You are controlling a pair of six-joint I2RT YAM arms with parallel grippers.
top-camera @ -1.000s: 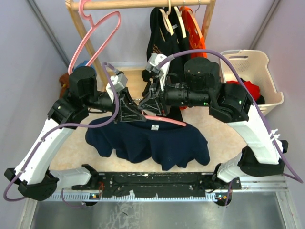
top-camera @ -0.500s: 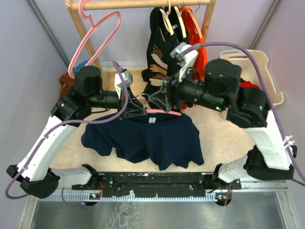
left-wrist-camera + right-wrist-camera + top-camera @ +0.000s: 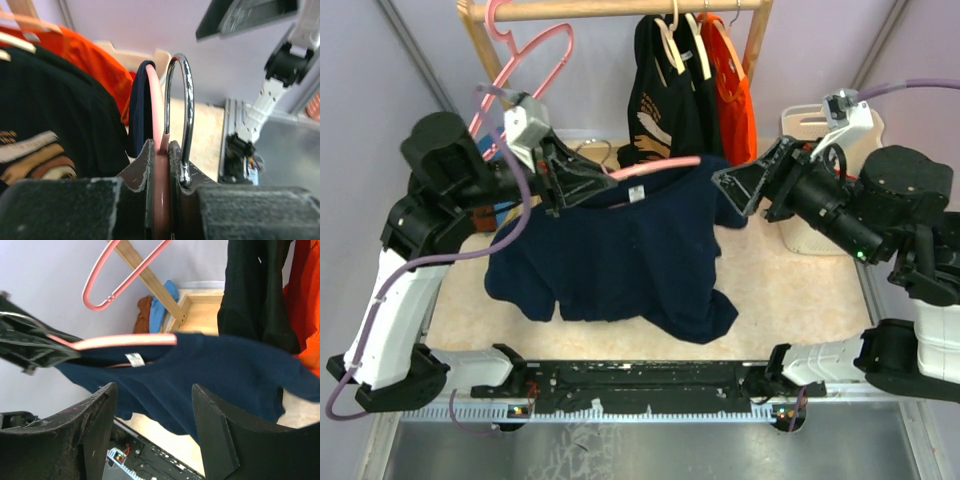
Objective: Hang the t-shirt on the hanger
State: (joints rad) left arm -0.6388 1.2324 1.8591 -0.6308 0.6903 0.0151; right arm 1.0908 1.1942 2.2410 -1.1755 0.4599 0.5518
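The right end effector (image 3: 745,185) has let go and withdrawn, spread; the left end effector (image 3: 585,180) pinches the hanger (image 3: 660,166), the t-shirt (image 3: 620,250) seemingly hung.

Tan table (image 3: 790,290): white basket (image 3: 805,118) sits right rear, wooden rack base (image 3: 605,152) at back, brown and blue cloths (image 3: 159,309) bunched by its left leg.
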